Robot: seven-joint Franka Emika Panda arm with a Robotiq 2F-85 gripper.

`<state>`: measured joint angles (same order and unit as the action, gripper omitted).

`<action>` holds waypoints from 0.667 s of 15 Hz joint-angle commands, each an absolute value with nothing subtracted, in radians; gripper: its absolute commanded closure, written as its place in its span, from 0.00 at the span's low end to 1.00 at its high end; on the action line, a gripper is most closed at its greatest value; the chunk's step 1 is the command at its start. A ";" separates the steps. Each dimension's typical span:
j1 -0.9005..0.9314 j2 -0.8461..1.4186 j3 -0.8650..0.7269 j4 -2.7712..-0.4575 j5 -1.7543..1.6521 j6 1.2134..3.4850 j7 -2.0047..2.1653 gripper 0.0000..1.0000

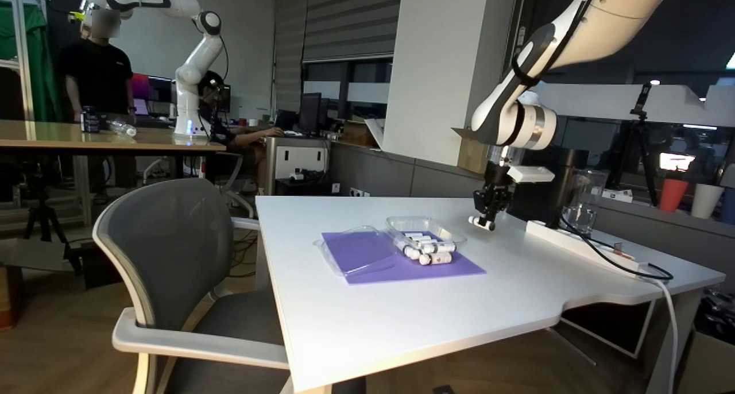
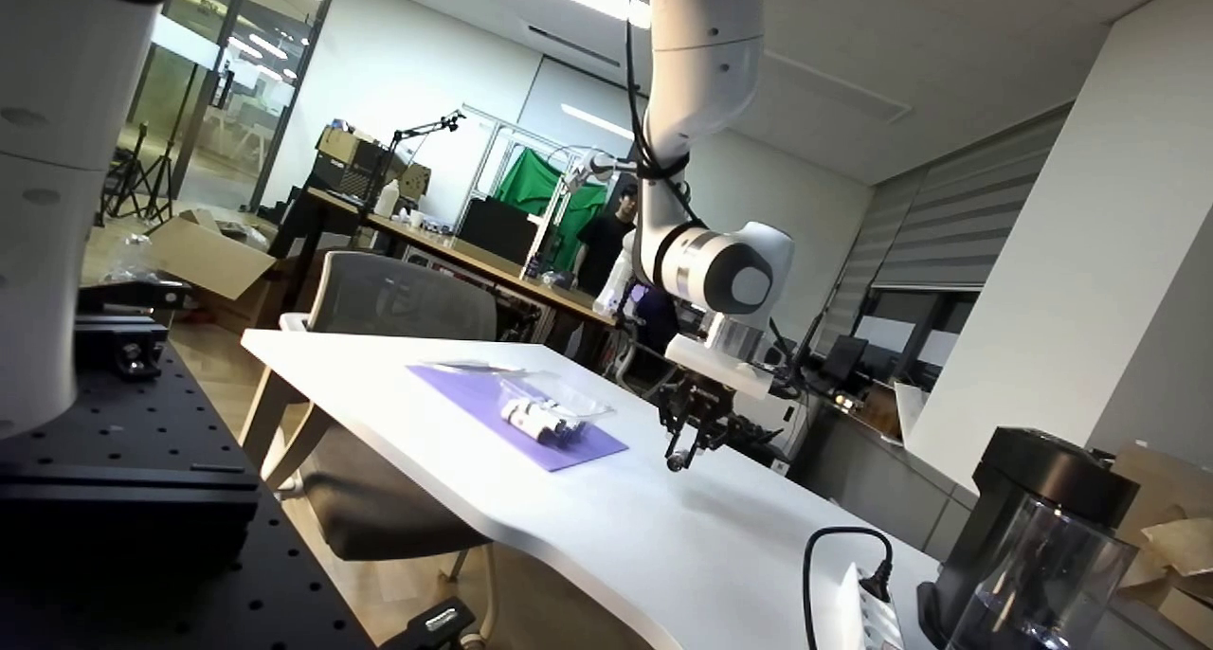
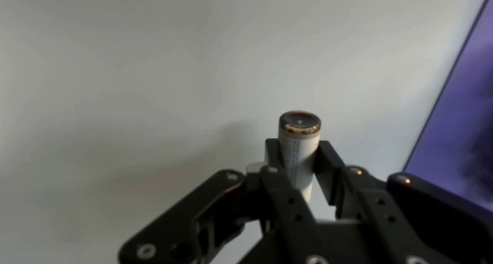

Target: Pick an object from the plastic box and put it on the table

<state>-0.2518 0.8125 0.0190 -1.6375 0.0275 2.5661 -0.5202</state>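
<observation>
My gripper is shut on a small white vial with a dark end. The vial lies across the fingers and appears to be held a little above the white table. The gripper also shows in an exterior view and in the wrist view. The clear plastic box sits to one side of the gripper on the purple mat, apart from it. It shows faintly in an exterior view. Several similar white vials lie in and around the box; which are inside is hard to tell.
The purple mat lies flat with a clear lid on it. A white power strip with a black cable and a black machine with a clear tank stand beyond the gripper. A chair stands at the table's edge.
</observation>
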 commanded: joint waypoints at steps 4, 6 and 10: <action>-0.288 0.898 0.064 -1.606 0.035 2.678 -0.472 0.93; -0.288 0.887 0.074 -1.619 0.039 2.703 -0.455 0.47; -0.278 0.822 0.094 -1.651 0.042 2.712 -0.421 0.21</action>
